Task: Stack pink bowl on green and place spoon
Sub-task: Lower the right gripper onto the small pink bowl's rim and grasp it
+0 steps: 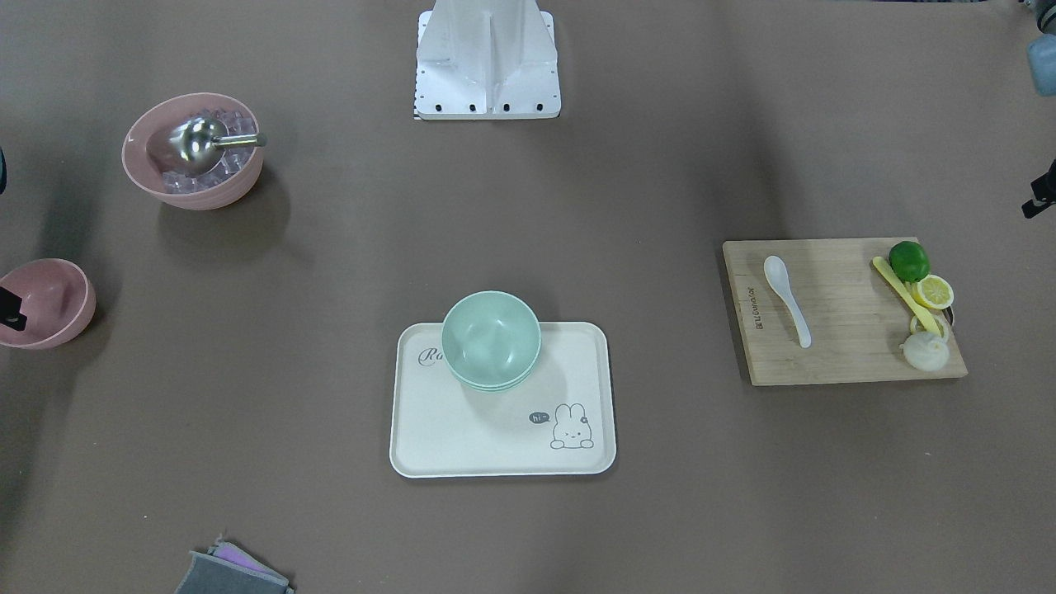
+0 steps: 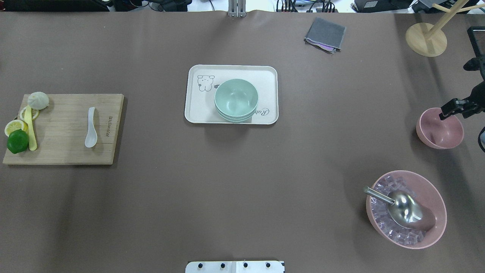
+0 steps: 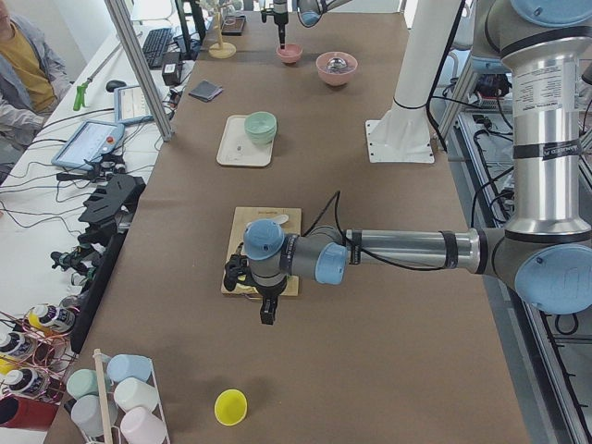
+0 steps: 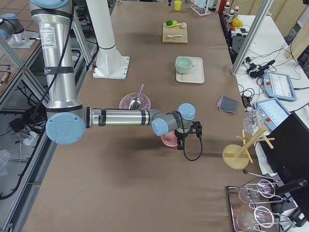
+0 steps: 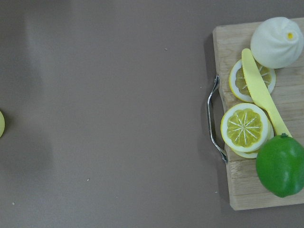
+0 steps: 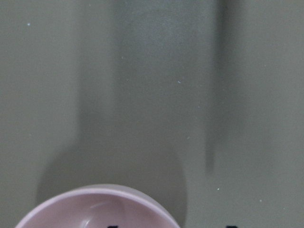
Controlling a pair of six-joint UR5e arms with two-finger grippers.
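Table: flat, with a matte brown covering.

**Task items**
- Small pink bowl: one, round, smooth matte finish. It sits upright on the table at the robot's right edge, well apart from the tray.
- Green bowls: pale mint, round, nested in one stack on the tray. I count at least two rims; the exact number is unclear.
- Spoon: one, glossy white, soup-spoon shape. It lies flat on the cutting board, well apart from all the bowls.

**Grippers**
- Right gripper: black, at the small pink bowl's rim. In the right wrist view the fingertips show only as two dark specks at the bottom edge. They are wide apart, one over the bowl's inside and one outside the rim. The pincer is released and grasps nothing.
- Left gripper: hangs just off the handle end of the cutting board. It is seen only from the side, so I cannot tell whether it is spread or clenched.

**Other items**
- Tray: one, cream, a rounded rectangle with a rabbit drawing.
- Cutting board: one, rectangular, light wood grain, with a metal handle.
- On the board:
  - one glossy lime
  - lemon slices, at least two
  - one yellow knife
  - one white bun
- Large pink bowl: one, holding clear cubes and one shiny metal scoop.
- Grey cloth: one, folded.
- Wooden stand: one, with a round base.
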